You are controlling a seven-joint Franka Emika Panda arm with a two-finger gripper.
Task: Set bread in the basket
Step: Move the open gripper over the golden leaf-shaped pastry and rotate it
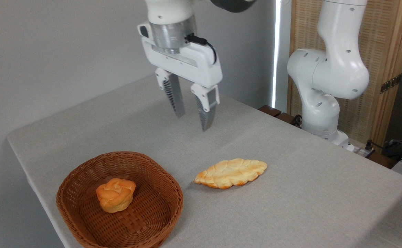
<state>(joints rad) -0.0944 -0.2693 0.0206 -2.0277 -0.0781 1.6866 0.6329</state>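
1. Hand (pixel 192 120) hangs above the worktop (pixel 290 193), fingers apart, nothing between them.
2. Bread (pixel 231 173) lies flat on the worktop, near-right of the hand, just right of the basket (pixel 84 172), not touching it.
3. Small bun (pixel 115 194) sits inside the basket, room around it.
4. Basket is close to the worktop's near-left edge.

No readable text, labels, brands or numbers anywhere in the frame. Checked the gripper (pixel 193 121) housing, the arm (pixel 328 75) links, the basket (pixel 84 179), the bread (pixel 231 173) and the table (pixel 290 206) cloth: all were unmarked. The small dark patches on the gripper body were too small to tell if they carried print.
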